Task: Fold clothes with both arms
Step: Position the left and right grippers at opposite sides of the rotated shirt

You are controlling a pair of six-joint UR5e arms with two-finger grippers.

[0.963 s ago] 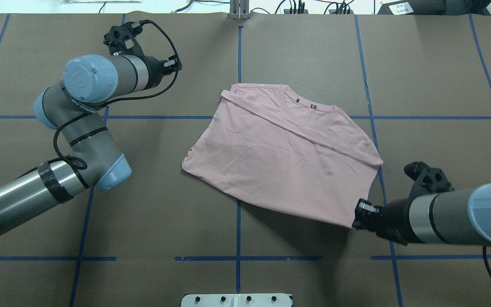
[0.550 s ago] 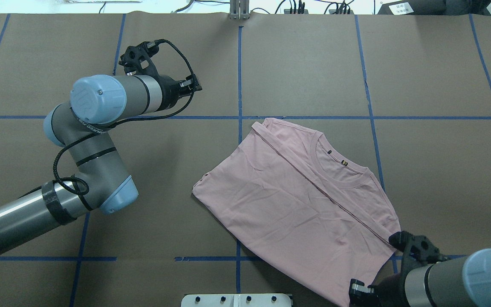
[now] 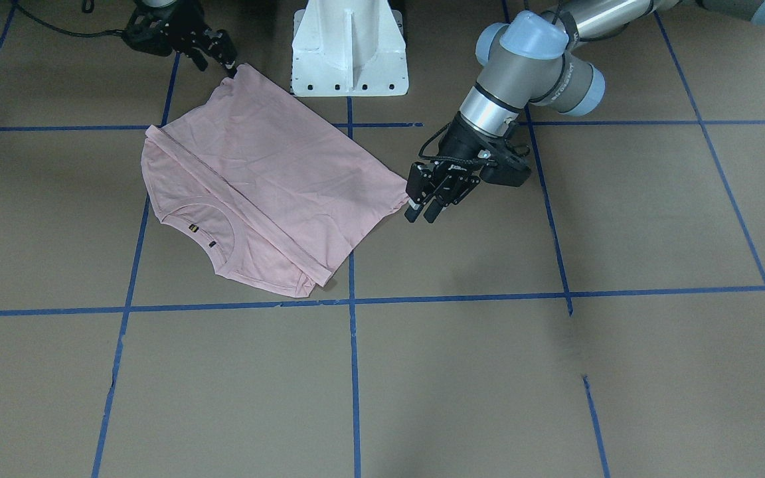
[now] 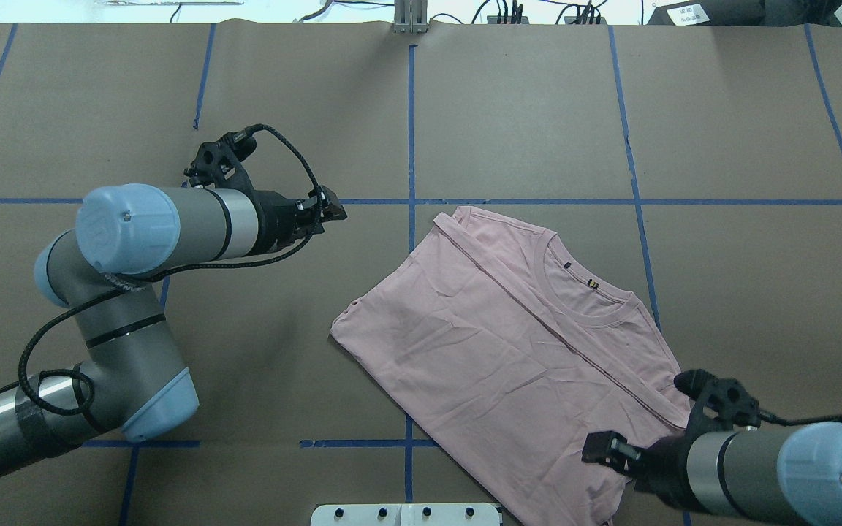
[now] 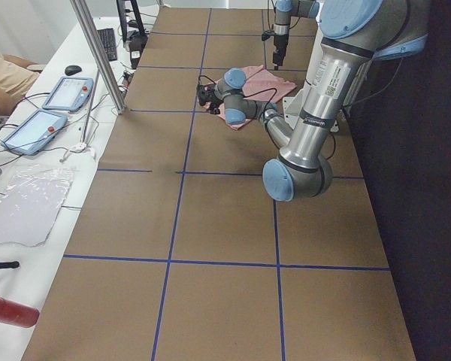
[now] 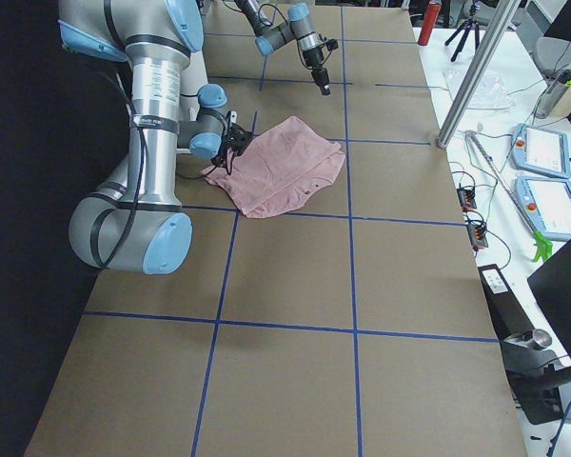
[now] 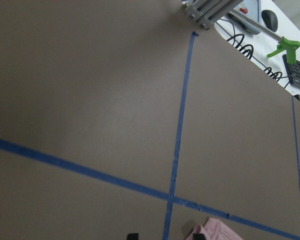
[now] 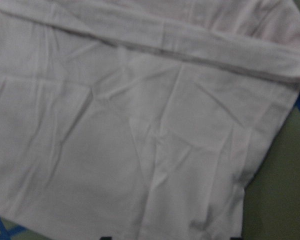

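Right under the right pincer [image 4: 596,447] lies a pink shirt [image 4: 494,351], flat on the brown table [image 4: 523,109]. I can see this pincer hanging just above the shirt's corner nearest the robot. Its two fingers are spread wide and no cloth is between them, so it grips nothing. In its own little camera the wrinkly shirt fills nearly the whole picture.

The shirt is folded into a long shape. Its long way runs on a slant, from the corner under the right pincer out to the far corner by the middle blue line [image 4: 410,124]. A folded strip [image 4: 560,336] runs the same slanted way along it. The neck hole [image 4: 583,288] sits on the long edge farthest from the left pincer. It opens away from that pincer, toward the far side of the table on the robot's right. Two tiny tags show inside the neck.

The left pincer [image 3: 422,214] hangs in the air off the shirt's other side, near its short end but not touching it. Its fingers are a little way apart and hold nothing. Below it are brown table and crossing blue lines.
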